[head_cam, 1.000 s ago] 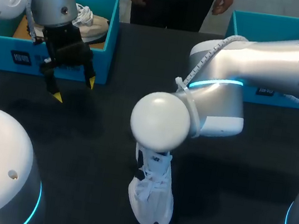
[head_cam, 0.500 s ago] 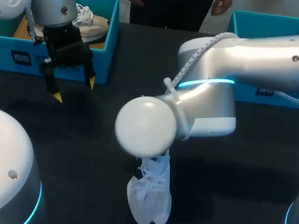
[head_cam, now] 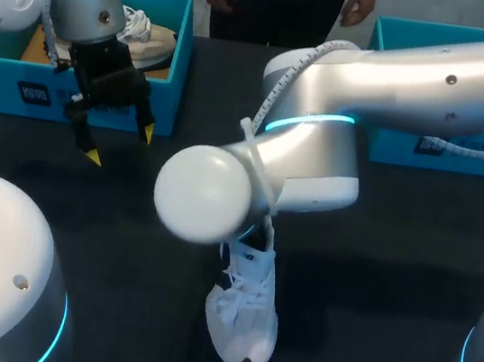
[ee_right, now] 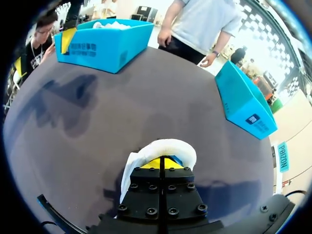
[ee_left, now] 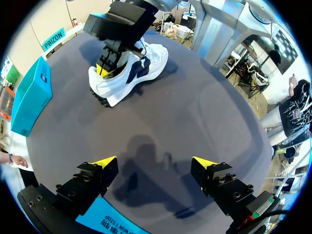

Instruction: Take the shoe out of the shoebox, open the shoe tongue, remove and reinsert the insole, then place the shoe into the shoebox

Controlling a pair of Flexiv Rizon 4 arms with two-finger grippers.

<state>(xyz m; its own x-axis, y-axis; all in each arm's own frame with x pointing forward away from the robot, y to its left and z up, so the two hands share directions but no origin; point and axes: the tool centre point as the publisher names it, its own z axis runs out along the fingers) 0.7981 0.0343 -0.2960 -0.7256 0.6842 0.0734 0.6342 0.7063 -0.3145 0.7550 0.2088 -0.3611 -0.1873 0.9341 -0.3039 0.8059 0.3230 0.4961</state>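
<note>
On the dark table [head_cam: 394,258], outside either box: one white shoe [head_cam: 245,313] with dark side panels, sole down, toe toward me, laces uppermost. All places below are given from this shoe.

At the shoe's heel end, coming in from above: my right gripper [ee_right: 161,163]. Its fingers are pressed together with the yellow tips meeting, and the shoe's white collar curves round just ahead of them. I cannot tell whether anything is pinched between the tips. In the head view my right arm hides this gripper and the heel.

Well apart from the shoe, to its left and farther from me: my left gripper [head_cam: 120,145]. Its fingers are spread wide with nothing between them, and it hangs above bare table.

Beyond the shoe to the left, at the far edge: left shoebox [head_cam: 168,97], blue, open-topped. Contents: a second shoe [head_cam: 154,40], pale, laces showing.

Beyond the shoe to the right, well apart: right shoebox [head_cam: 392,149], blue, open-topped, partly hidden by my right arm. Its contents are not visible.
</note>
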